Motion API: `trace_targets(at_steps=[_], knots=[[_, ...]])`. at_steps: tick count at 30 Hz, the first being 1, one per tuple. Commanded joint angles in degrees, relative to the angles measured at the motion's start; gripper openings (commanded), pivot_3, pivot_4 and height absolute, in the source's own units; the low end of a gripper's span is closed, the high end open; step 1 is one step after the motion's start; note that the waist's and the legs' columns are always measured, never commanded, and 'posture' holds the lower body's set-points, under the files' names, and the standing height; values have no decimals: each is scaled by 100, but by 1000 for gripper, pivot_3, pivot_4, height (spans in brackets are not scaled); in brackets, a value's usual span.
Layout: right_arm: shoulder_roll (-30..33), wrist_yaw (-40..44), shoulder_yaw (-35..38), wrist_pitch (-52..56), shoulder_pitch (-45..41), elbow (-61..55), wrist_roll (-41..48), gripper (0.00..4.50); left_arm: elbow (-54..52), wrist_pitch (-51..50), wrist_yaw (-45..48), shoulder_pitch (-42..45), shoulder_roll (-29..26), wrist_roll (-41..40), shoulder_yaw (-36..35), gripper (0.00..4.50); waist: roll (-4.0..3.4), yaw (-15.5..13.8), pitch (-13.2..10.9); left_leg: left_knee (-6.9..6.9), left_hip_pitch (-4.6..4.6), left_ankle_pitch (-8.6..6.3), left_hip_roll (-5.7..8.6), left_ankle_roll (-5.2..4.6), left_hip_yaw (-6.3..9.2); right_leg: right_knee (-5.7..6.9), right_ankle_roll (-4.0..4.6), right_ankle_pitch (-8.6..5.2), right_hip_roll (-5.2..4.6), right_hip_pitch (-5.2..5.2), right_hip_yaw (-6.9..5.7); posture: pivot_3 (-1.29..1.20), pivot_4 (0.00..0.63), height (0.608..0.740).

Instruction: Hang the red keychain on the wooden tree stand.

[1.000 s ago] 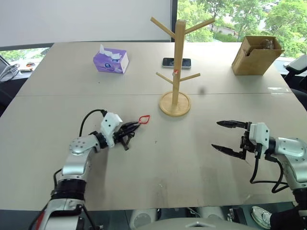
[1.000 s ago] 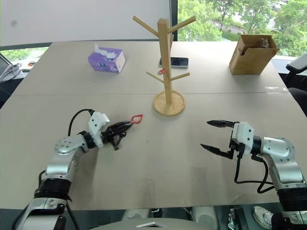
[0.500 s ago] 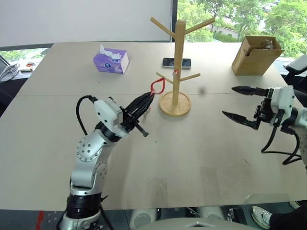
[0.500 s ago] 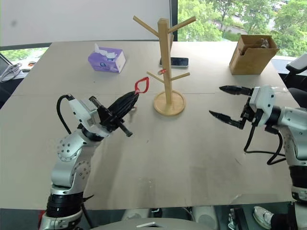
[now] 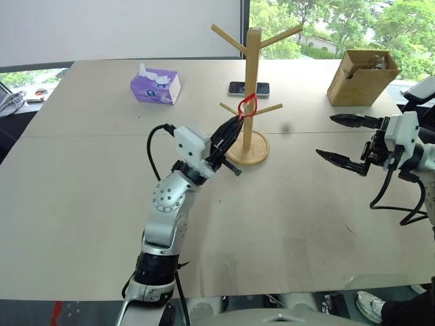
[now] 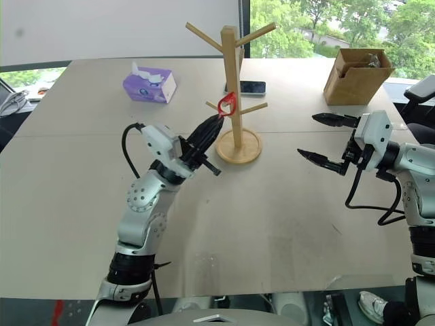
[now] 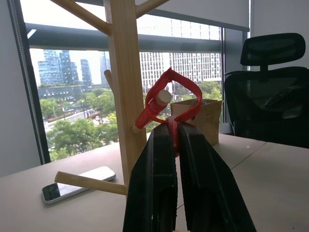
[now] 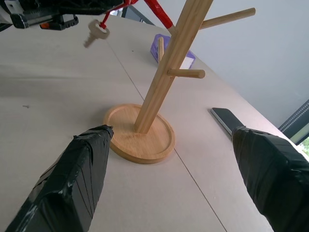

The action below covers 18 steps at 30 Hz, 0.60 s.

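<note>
The wooden tree stand (image 5: pixel 252 75) rises from its round base at the table's middle back. My left gripper (image 5: pixel 236 122) is shut on the red keychain (image 5: pixel 247 105) and holds the cord loop up against the pole, at the red-marked front peg. In the left wrist view the peg's tip shows through the red loop (image 7: pixel 169 92), just above the closed fingertips (image 7: pixel 164 140). The small grey key (image 8: pixel 95 36) dangles below the gripper. My right gripper (image 5: pixel 326 136) hovers open and empty to the right of the stand, pointing toward its base (image 8: pixel 140 133).
A purple tissue box (image 5: pixel 155 83) sits at the back left, and a black phone (image 5: pixel 249 88) lies behind the stand. A brown cardboard box (image 5: pixel 360 78) stands at the back right. A black office chair (image 7: pixel 280 96) is beyond the table.
My left gripper has carried the keychain up and to the right, from low over the table to the stand's red-marked front peg. The right gripper rose early on and has since moved only a little.
</note>
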State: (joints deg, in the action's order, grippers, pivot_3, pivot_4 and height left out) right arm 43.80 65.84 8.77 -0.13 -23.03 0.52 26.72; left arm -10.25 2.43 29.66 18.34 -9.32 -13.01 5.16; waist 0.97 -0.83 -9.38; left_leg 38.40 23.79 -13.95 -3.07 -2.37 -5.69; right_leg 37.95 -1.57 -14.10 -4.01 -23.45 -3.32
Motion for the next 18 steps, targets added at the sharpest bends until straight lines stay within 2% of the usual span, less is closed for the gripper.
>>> trace_targets(at_steps=[1, 14, 17, 18], knots=[[15, -57, 68, -5, -160, -112, -10, 4259, 259, 320, -79, 197, 73, 177, 43, 38, 0, 0, 0, 0, 0, 0, 0, 0, 0, 0, 0, 0, 0, 0, 0, 0, 150, 740], [-90, -192, 55, 41, -58, -251, -56, 4259, 871, 740, -785, 687, 360, 613, -112, 38, 1, -1, -1, 0, 2, 4, -1, 6, 0, -1, 0, 0, -1, 0, 0, 0, 150, 740], [-121, -212, 64, 42, -39, -245, -61, 4259, 894, 753, -799, 704, 337, 629, -112, 1055, 1, -1, -1, 0, 2, 4, -1, 6, 0, -1, 0, 0, -1, 0, 0, 0, 150, 740], [-139, -233, 69, 43, -11, -254, -63, 4259, 875, 719, -778, 691, 321, 625, -97, 1538, 1, -2, -1, 0, 2, 4, -1, 7, 0, -1, 0, 0, -1, 0, 0, 0, 150, 740]])
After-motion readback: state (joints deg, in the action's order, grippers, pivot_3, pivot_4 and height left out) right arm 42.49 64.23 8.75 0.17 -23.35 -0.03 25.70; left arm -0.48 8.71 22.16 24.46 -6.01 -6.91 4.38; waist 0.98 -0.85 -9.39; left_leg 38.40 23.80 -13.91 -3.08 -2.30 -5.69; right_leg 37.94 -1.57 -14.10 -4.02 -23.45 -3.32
